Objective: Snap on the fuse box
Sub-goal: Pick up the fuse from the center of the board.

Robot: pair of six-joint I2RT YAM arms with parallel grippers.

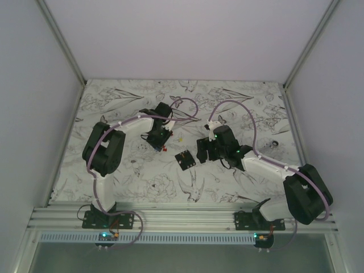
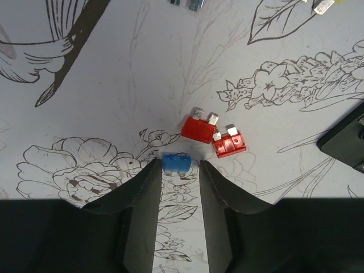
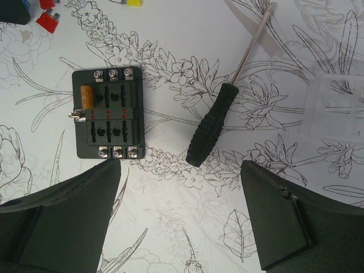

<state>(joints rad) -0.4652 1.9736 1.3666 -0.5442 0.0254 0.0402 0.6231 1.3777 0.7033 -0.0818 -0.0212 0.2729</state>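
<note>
The black fuse box [image 3: 108,114] lies flat on the flower-printed table, one amber fuse [image 3: 86,96] seated in its upper left slot. It rests just left of centre between the two arms [image 1: 185,160]. My right gripper [image 3: 179,165] hovers wide open just below it, holding nothing, its left finger [image 3: 85,199] under the box's lower edge. My left gripper [image 2: 178,164] is low over the table with its jaws a little apart. A loose blue fuse [image 2: 175,164] lies at its tips, against the left finger [image 2: 145,193] and clear of the right one.
Two red fuses [image 2: 199,129] [image 2: 228,143] lie just beyond the blue one. A black-handled screwdriver [image 3: 213,131] lies right of the fuse box. A clear plastic cover [image 3: 335,105] sits at the far right. A yellow fuse [image 3: 134,3] lies at the top edge.
</note>
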